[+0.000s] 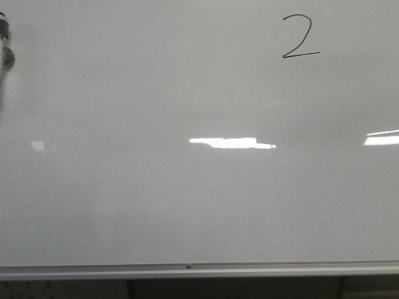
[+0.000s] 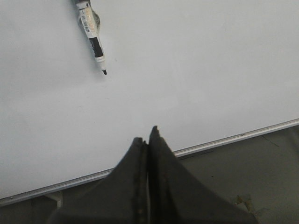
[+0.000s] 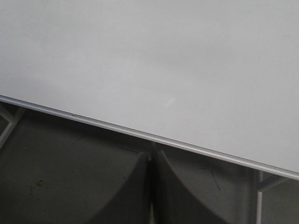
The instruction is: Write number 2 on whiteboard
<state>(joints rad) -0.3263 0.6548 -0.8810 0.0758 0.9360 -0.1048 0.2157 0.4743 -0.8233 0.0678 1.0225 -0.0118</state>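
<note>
Black ink of the number 2 [image 1: 300, 37] sat finished on the whiteboard [image 1: 156, 205], nearer my right gripper [image 3: 152, 156] than my left gripper [image 2: 147, 135], both pressed together empty

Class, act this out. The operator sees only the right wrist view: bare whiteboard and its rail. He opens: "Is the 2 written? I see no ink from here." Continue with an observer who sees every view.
Observer: Yes. In the front view a thin black number 2 stands on the whiteboard, in the upper right.
Operator: Where is the marker?
Observer: The marker lies on the board with its tip bare, at the front view's left edge.
Operator: Is the left gripper holding it?
Observer: No. The left gripper is shut on nothing, apart from the marker.
</note>
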